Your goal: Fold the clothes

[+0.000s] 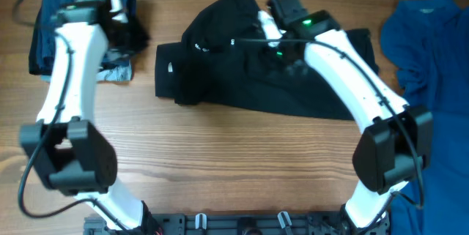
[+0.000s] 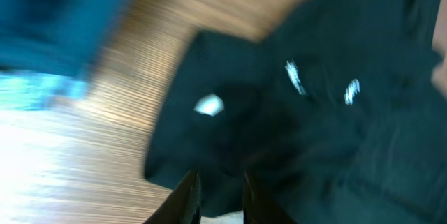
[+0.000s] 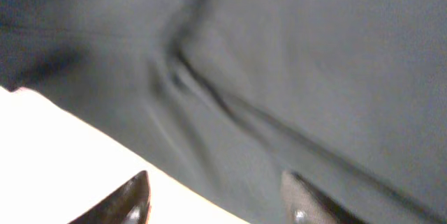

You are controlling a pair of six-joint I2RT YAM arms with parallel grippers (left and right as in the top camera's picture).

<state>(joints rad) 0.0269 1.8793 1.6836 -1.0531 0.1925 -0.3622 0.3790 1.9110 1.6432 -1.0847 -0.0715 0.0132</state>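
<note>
The black polo (image 1: 242, 74) lies crumpled across the middle of the table, its small white logo (image 2: 208, 104) showing in the blurred left wrist view. My right gripper (image 1: 270, 34) hovers over the polo's upper edge. Its fingers (image 3: 300, 199) stand wide apart, open, over dark cloth (image 3: 279, 77). My left gripper (image 1: 135, 37) hovers at the far left, beside a navy pile (image 1: 44, 30), and points toward the polo. Its fingers (image 2: 187, 196) stand close together with a narrow gap and nothing in it. A bright blue shirt (image 1: 432, 52) lies at the right edge.
A small grey-white crumpled piece (image 1: 117, 72) lies on the wood below the left gripper. Bare wooden tabletop (image 1: 234, 162) stretches along the front. Both arm bases sit at the near edge.
</note>
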